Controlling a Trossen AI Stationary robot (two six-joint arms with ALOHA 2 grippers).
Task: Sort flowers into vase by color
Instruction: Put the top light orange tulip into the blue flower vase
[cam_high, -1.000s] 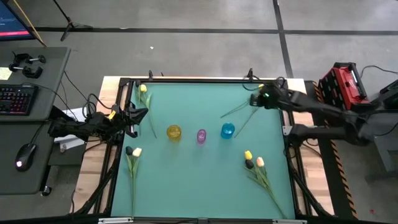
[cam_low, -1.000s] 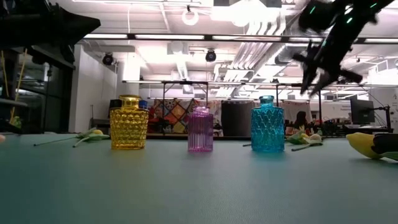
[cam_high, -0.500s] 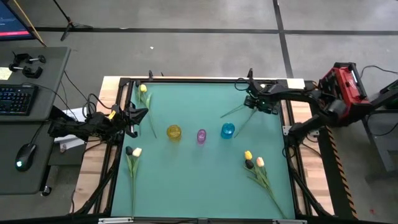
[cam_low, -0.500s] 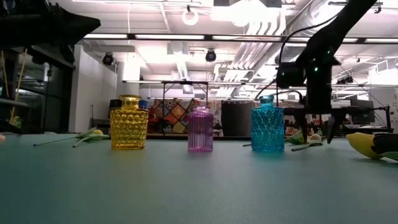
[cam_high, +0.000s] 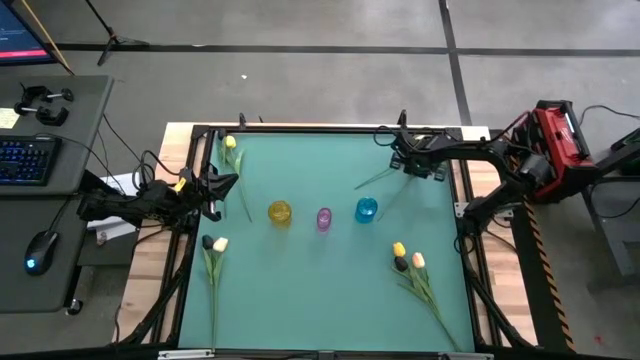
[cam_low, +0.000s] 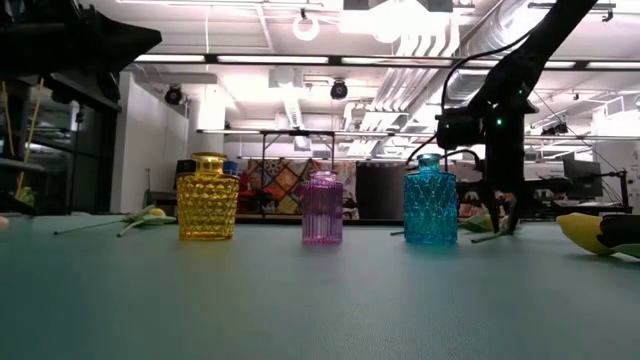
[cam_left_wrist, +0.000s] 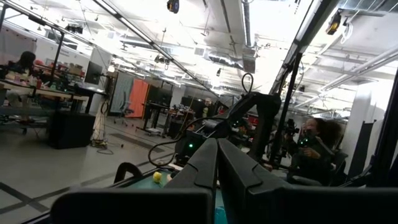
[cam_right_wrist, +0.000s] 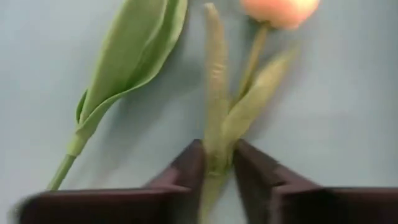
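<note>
Overhead, the left tool (cam_high: 228, 182) hung at the left edge of the green counter (cam_high: 310, 285), fingers pressed together with nothing between them, as the left wrist view confirmed. Just beyond it, a yellow tulip (cam_high: 230, 145) lay near the far left corner, its stem running toward the near side. Nearer the front on the same side, a dark tulip (cam_high: 208, 242) and a pale-headed tulip (cam_high: 220, 244) lay side by side.

Along the middle of the counter stood three vases in a row, apart from one another: the yellow vase (cam_high: 280, 212), the pink vase (cam_high: 324, 218) and the blue vase (cam_high: 367, 209).

Toward the front right lay a cluster of three tulips (cam_high: 407, 259), one yellow, one dark and one peach, heads close together.

At the far right corner, the right tool (cam_high: 408, 163) was down at the counter. Its wrist view showed the fingers (cam_right_wrist: 186, 171) clenched on the green stem of a peach tulip (cam_right_wrist: 278, 9) lying flat on the counter. Another flower's stem and leaf (cam_right_wrist: 127, 59) lay just beside that stem.
</note>
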